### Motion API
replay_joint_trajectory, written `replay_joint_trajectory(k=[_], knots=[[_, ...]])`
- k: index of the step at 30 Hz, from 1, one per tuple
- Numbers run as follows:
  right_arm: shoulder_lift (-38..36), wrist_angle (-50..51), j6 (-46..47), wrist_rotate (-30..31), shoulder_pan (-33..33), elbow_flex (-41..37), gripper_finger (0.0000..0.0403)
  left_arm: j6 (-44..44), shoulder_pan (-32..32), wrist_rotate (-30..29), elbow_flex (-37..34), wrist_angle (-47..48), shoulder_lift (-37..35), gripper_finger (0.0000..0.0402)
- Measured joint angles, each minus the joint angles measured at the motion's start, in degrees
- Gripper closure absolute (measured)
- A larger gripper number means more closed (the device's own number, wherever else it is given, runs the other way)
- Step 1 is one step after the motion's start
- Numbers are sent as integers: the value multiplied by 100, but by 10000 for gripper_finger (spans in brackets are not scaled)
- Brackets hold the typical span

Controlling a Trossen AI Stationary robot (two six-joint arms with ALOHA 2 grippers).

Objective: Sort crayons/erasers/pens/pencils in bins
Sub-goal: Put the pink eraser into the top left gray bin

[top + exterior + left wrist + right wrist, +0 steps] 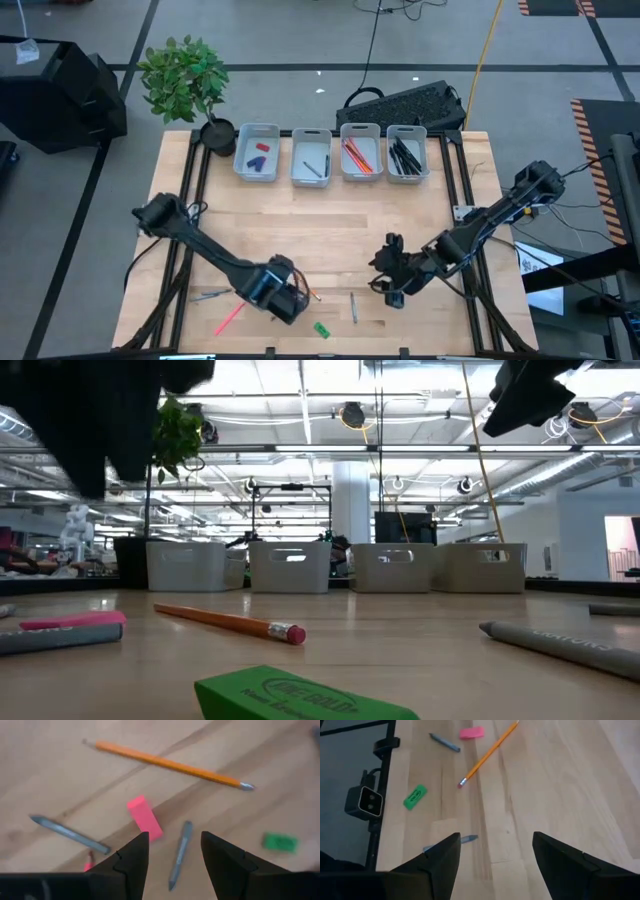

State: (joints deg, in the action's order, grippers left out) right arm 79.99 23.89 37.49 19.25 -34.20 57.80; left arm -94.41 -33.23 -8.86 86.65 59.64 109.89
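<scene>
Four bins (290, 570) in a row along the far edge of the table (330, 230); in the leftmost bin (257, 127), a red eraser (262, 147) and a blue eraser (256, 166), so most likely the home for every eraser. Down at the near left, the left gripper (175, 837): fingers part open, nothing between them; hovering low over a scatter of sticks. Just ahead of that gap, the pink eraser (145, 818): flat on the wood, a short chunky block, bright pink, square-cut ends; nudged toward one finger rather than centred; long axis slanted across the line of the opening, neither square to it nor along it. Calls, by this reading, for a small shift and a wrist turn before closing across the narrow sides. Beyond it, an orange pencil (170, 765); right beside it, a grey stick (179, 851), close enough to get caught in the pinch. Further right, near the front edge, the green eraser (321, 329): flat, lettering on top, clear of the sticks; between the two arms, somewhat nearer the left one. Far right, the right gripper (496, 837): also part open, empty, raised over bare wood, well apart from the pink eraser; plainly the left arm's pick.
</scene>
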Motion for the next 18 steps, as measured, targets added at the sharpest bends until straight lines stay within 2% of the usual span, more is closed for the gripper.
replay_joint_trajectory(k=[8,18], knots=[[0,-8,2,-172,33,0,163,-1114,47,2,-2,34,762,218],[-2,-7,324,-432,75,0,163,-1897,83,63,-24,68,1074,218]])
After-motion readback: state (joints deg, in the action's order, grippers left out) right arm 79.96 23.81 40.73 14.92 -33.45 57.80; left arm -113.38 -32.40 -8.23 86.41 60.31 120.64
